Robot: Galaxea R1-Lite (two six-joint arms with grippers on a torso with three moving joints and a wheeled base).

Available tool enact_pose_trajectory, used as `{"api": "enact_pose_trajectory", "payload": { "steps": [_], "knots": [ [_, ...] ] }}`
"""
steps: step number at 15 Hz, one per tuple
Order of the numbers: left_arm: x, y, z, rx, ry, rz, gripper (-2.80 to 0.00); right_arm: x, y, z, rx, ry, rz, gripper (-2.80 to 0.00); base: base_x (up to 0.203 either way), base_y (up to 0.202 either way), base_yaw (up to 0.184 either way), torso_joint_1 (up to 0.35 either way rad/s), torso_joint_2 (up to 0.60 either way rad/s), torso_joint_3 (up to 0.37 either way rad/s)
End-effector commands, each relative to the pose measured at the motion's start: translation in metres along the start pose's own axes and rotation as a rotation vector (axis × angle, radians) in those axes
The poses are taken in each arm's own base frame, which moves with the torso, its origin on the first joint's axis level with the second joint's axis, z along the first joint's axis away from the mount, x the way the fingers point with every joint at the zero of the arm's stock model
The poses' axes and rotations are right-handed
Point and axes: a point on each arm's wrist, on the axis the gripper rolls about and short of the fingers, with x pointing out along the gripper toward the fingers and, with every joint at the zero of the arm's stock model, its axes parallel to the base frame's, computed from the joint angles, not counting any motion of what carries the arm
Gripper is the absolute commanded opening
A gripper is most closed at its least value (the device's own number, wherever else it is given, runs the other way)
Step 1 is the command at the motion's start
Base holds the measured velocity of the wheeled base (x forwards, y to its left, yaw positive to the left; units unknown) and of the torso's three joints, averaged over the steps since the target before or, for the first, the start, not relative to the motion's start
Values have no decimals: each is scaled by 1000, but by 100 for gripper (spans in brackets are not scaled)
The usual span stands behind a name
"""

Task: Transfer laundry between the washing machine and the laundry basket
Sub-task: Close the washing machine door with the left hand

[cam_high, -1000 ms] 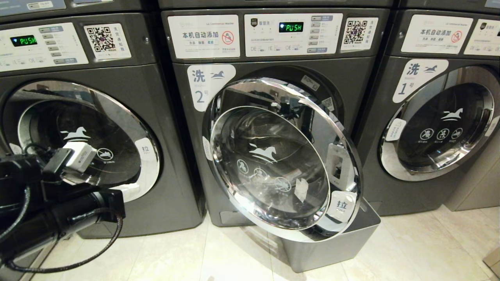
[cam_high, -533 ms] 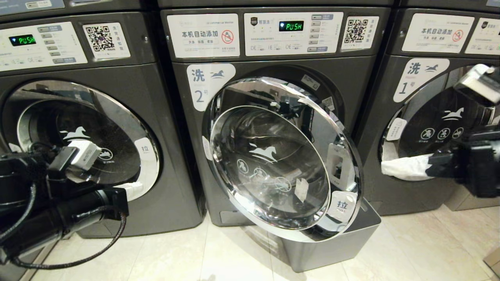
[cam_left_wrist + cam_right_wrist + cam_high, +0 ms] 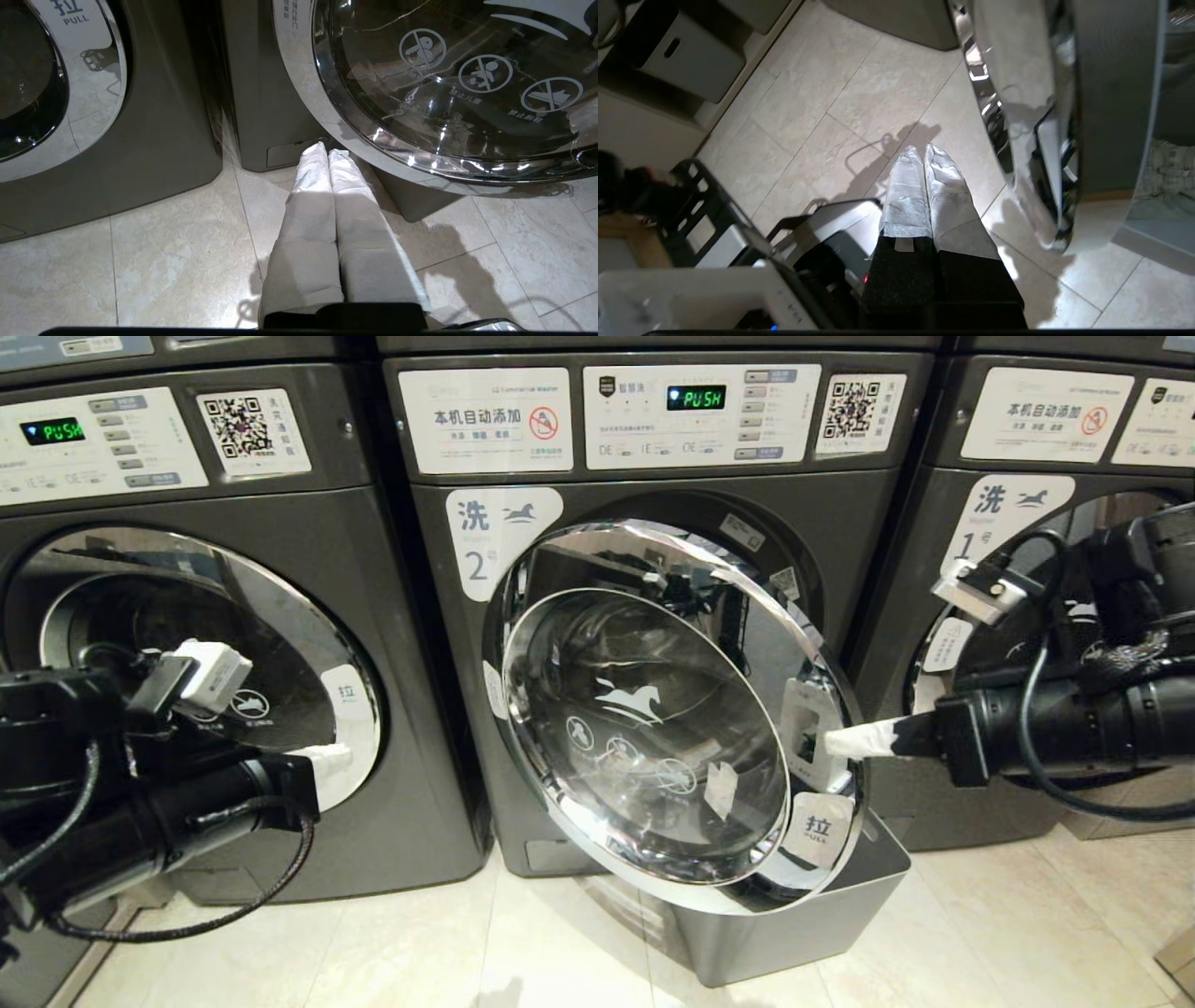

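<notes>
The washing machine point(image 3: 448, 644) marked 2 stands in the middle, its chrome-rimmed glass door point(image 3: 644, 728) swung partly open. The laundry basket point(image 3: 794, 924), a grey bin, sits on the floor under the door's lower right. My right gripper point(image 3: 831, 744) is shut and empty, its white-wrapped tips beside the door's right rim near the latch. My left gripper point(image 3: 341, 756), also shut and empty, hangs before the left machine's door. In the right wrist view a patch of grey-green laundry point(image 3: 1174, 172) shows past the door's edge point(image 3: 1017, 154); I cannot tell what it lies in.
A like machine marked 1 point(image 3: 990, 644) stands at the right and another point(image 3: 392, 709) at the left. Beige floor tiles point(image 3: 980, 933) lie in front. The right wrist view shows a black crate point(image 3: 691, 205) and a grey box with a slot handle point(image 3: 686, 60) off to the side.
My right arm has come into view from the right and swung left to the open door's rim. The left arm has edged up slightly. Door and basket have not moved.
</notes>
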Motion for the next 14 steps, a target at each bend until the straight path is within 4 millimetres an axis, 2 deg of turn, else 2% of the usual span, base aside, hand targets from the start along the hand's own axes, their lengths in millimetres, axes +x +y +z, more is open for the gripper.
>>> {"api": "enact_pose_trajectory", "payload": {
  "steps": [1,11,14],
  "knots": [
    [-1,-2,5,5,-20,-8,-280,22,-14,1,29,8,-26,-280,0,0,0,0,0,0],
    [-1,-3,10,10,-52,-13,-280,57,-41,1,17,-28,-197,-280,0,0,0,0,0,0],
    [-1,-3,11,11,-56,-11,-280,73,-55,2,1,-75,-318,-280,0,0,0,0,0,0]
  ]
}}
